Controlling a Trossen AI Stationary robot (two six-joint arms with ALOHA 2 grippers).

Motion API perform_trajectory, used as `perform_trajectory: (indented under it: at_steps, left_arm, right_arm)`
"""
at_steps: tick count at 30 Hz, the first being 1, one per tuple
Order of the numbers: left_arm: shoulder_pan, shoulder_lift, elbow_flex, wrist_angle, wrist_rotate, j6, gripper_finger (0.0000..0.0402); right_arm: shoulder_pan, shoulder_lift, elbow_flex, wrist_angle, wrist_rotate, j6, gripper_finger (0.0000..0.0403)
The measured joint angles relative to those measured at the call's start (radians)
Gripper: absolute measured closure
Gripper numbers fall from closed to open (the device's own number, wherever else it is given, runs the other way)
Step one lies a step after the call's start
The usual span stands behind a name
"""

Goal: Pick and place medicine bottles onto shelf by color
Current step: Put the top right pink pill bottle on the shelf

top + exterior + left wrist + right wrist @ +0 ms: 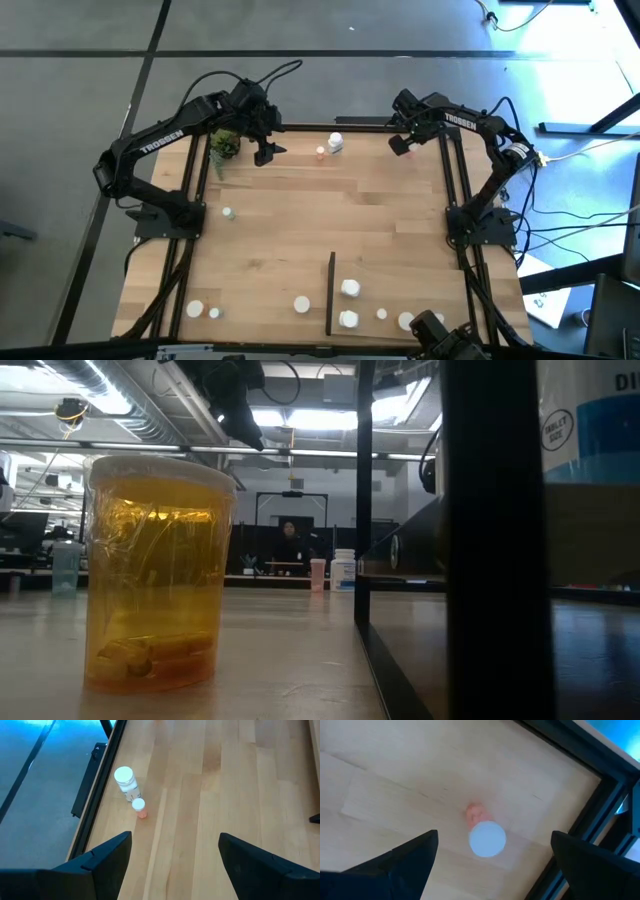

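here both arms reach over the far edge of the table (300, 230), and both grippers are empty. the left gripper (268, 153) hangs just beside the small green plant (224, 145), and its fingers (107, 857) stand apart with nothing between them. in the left wrist view a white bottle (126, 782) and a small pink bottle (139, 808) stand touching or almost touching, close to the black frame rail (97, 795). the same two stand in the high view at the far edge, the white bottle (336, 143) and the pink one (321, 153) just beside it, between the two grippers. the right gripper (399, 145) is near the far right corner, with its fingers (405, 857) spread wide and holding nothing; in its wrist view the white cap (487, 839) and the pink bottle (475, 813) lie under it. one small bottle (228, 213) stands alone near the left arm's base. along the near edge more white bottles stand: two at the left (195, 309), one (301, 303) just left of the thin black strip (330, 292), and several on the shelf (400, 285) to the right of the strip, such as one (349, 288) and one (348, 320). in the low view an amber container (156, 575) with pills at its bottom stands very close to the camera, and a person (289, 546) sits far behind the table.
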Motion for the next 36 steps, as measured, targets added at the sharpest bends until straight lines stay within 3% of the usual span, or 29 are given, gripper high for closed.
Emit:
perform_trajectory:
  at_steps: [12, 20, 29, 36]
  left_arm:
    - [0.0, 0.0, 0.0, -0.001, 0.0, 0.0, 0.0109]
    - [0.0, 0.0, 0.0, -0.001, 0.0, 0.0, 0.0109]
    - [0.0, 0.0, 0.0, -0.001, 0.0, 0.0, 0.0109]
    - [0.0, 0.0, 0.0, -0.001, 0.0, 0.0, 0.0109]
  right_arm:
    - [0.015, 0.0, -0.004, -0.029, -0.026, 0.029, 0.0017]
    - [0.018, 0.0, -0.097, 0.074, -0.005, 0.069, 0.0017]
    - [0.017, 0.0, -0.077, 0.082, 0.008, 0.048, 0.0017]
    - [0.017, 0.0, -0.077, 0.089, 0.007, 0.048, 0.0046]
